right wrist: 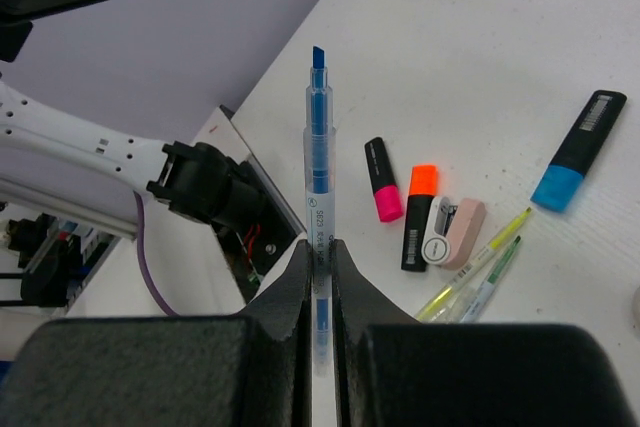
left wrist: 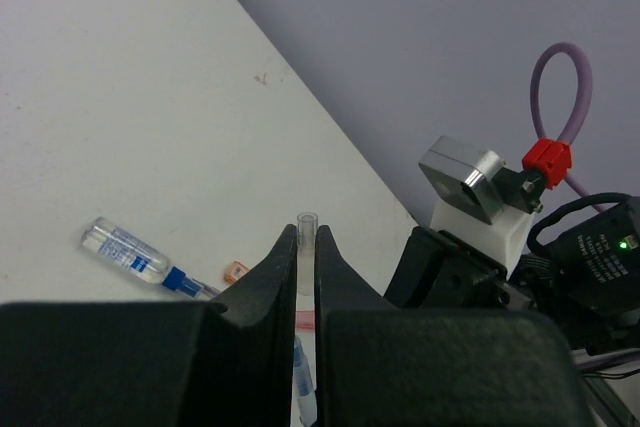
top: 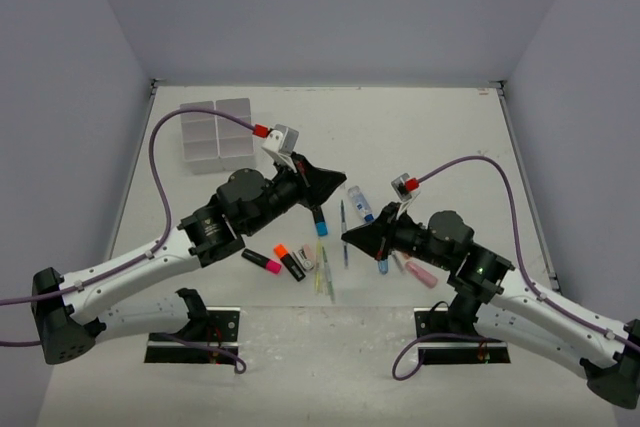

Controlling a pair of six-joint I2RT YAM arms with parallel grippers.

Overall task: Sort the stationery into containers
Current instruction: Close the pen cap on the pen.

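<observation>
A thin blue pen with a clear barrel (right wrist: 318,147) is clamped between the fingers of the right gripper (right wrist: 320,250). Its bare chisel tip points away from the wrist camera. The left gripper (left wrist: 307,247) has its fingers pressed together on a small clear plastic tube (left wrist: 307,223) (it looks like a pen cap, though I cannot be sure). The tube's open end sticks out just past the fingertips. In the top view the two grippers face each other above the middle of the white table (top: 440,137), close together but apart.

Loose stationery lies on the table around and below them.
- A stubby black highlighter with a blue end (top: 319,220) lies just beside the left gripper.
- Nearer the arm bases are a black highlighter with a pink end (top: 262,261) and a black highlighter with an orange end (top: 291,261).
- A small pastel pink and white piece (right wrist: 452,232) lies right beside the orange one.
- Two thin yellow-green pens (top: 324,277) lie side by side next to that group.
- A clear tube with a blue cap (top: 360,203) lies between the grippers, farther back.
- A pale pink block (top: 421,273) rests near the right arm.

The white-grey plastic tray divided into square compartments (top: 215,159) sits at the far left of the table, well apart from the loose items. A purple cable (top: 160,147) loops up from each arm to its wrist camera, and plain lilac walls (top: 330,7) close in the table.
</observation>
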